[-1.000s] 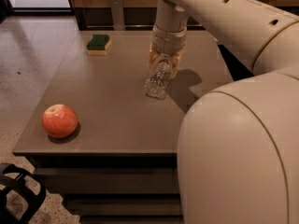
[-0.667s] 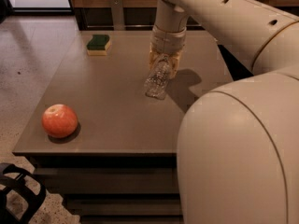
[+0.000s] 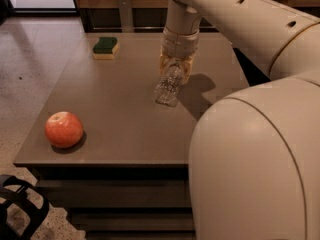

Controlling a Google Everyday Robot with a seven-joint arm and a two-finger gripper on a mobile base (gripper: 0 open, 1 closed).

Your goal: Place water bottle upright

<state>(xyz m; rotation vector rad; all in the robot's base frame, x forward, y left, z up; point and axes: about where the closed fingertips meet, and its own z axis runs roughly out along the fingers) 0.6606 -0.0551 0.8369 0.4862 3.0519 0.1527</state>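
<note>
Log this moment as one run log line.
gripper: above table, shut on water bottle | water bottle: on its side, not upright | apple: front left | sponge: back left

High downward view, end effector (image 3: 175, 69) upper centre

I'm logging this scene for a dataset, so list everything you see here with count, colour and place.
water bottle: one, clear, lying on its side, held by the gripper on the middle-right of the table
apple: one, red-orange, near the table's front left corner
sponge: one, green over yellow, far left part of the table
table: one, grey-brown, centre of the view
black object: one, black, on the floor at lower left, only partly in view, so what it is cannot be told
arm: one, cream, reaching in from the upper right
gripper: one, tan, over the table, shut on one end of the water bottle
robot body: one, cream, filling the lower right
</note>
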